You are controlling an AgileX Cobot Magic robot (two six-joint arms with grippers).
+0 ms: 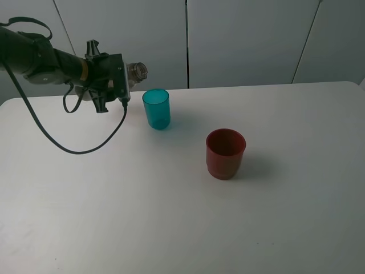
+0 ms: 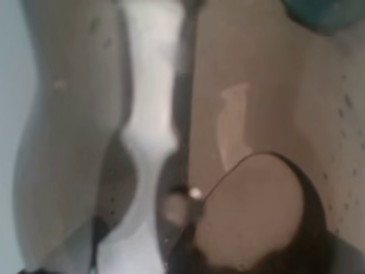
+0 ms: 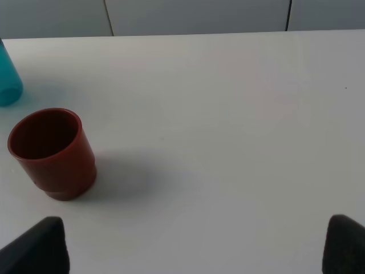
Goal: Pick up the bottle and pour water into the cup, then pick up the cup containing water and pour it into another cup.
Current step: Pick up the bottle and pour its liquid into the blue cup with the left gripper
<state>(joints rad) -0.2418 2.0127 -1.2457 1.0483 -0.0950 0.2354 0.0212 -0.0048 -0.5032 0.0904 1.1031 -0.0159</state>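
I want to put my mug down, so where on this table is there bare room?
Bare table: the whole right side beyond the red cup, the near strip in front of both cups, and the near-left corner. Crowded: far left, where the left hand holds the bottle tilted beside the teal cup.

bottle (image 1: 137,71): clear brownish-tinted plastic, glossy, ridged threads at neck; smooth with soft sheen up close in left wrist view, blurred.
cup (image 1: 155,109): translucent teal plastic, smooth-sided, light gloss.
another cup (image 1: 225,153): opaque dark red plastic, smooth, satin, dull highlights only.
table (image 1: 285,228): white, smooth, matt, faint grey scuffs.
left gripper (image 1: 121,80): black, matt; plastic or metal, can't tell.
cable (image 1: 63,145): black, smooth, rubbery look.
right gripper (image 3: 193,251): fingertips (image 3: 35,249) dark, matt, too blurred for texture.
wall panels (image 1: 245,40): pale grey, flat, matt.
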